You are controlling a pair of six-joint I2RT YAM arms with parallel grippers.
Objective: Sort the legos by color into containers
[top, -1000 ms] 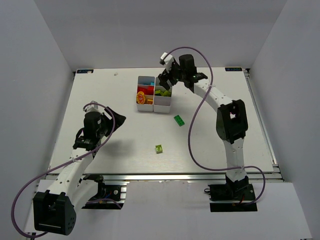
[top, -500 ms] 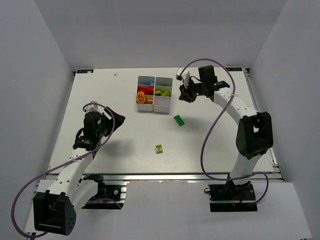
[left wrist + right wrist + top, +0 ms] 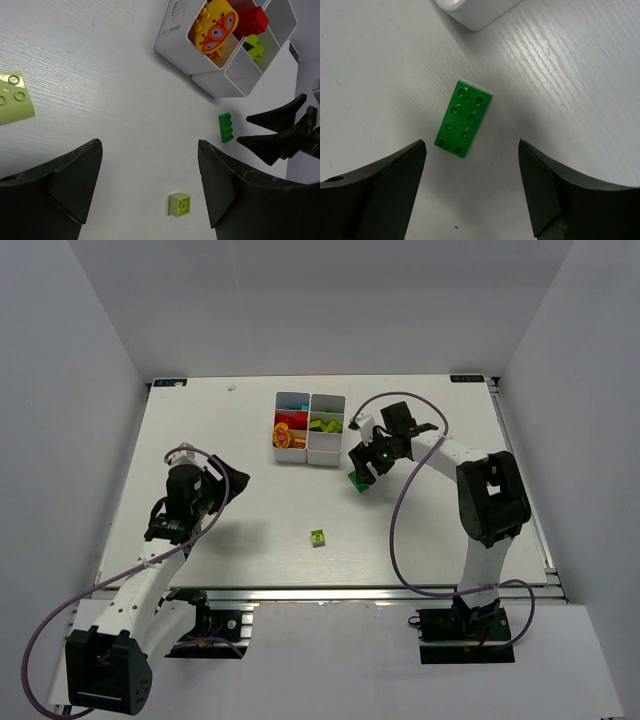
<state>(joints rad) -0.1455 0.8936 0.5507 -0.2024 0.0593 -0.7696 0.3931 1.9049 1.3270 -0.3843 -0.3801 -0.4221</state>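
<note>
A dark green eight-stud brick lies flat on the table right of the white tray. In the right wrist view the brick sits just ahead of my open, empty right gripper, between the lines of its fingers. In the top view the right gripper hovers over it. A lime brick lies alone nearer the front, also in the left wrist view. My left gripper is open and empty at the left. The tray holds red, yellow, lime and blue pieces.
In the left wrist view, a pale lime brick lies at the far left; the top view does not show it. The tray's corner is just beyond the green brick. The right arm's cable loops over the table's right half.
My right gripper has swung from over the tray out to the right, then back down over the dark green brick. The left arm has not moved.
</note>
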